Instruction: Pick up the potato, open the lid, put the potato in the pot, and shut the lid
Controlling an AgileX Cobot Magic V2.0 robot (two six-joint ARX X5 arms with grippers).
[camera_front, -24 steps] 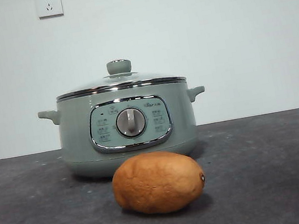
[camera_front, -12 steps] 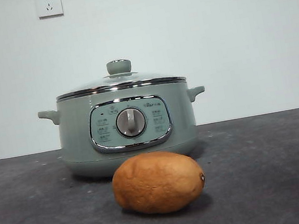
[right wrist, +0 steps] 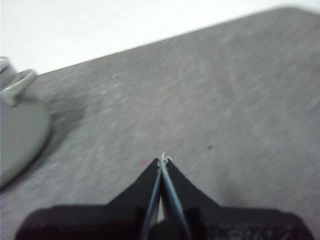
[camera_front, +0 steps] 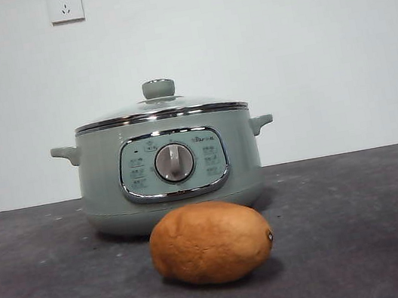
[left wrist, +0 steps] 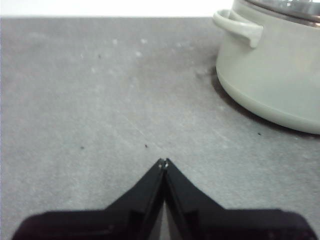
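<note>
On the dark grey table (camera_front: pixel 368 243), the oval orange-brown potato (camera_front: pixel 211 242) lies before the sage-green pot (camera_front: pixel 169 169), glass lid (camera_front: pixel 160 106) on. Left gripper (left wrist: pixel 164 162) and right gripper (right wrist: pixel 163 160) wait, jaws pressed together; every step remains.

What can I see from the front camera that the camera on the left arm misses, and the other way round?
Only the front view shows the oval orange-brown potato lying in front of the pot, the pot's chrome-framed panel with its silver dial, the lid's round green knob and two white wall sockets. Only the left wrist view shows the left gripper, its black jaws shut and empty over bare table. Both show the round sage-green pot, one side handle, the closed glass lid's chrome rim and the dark grey table.
</note>
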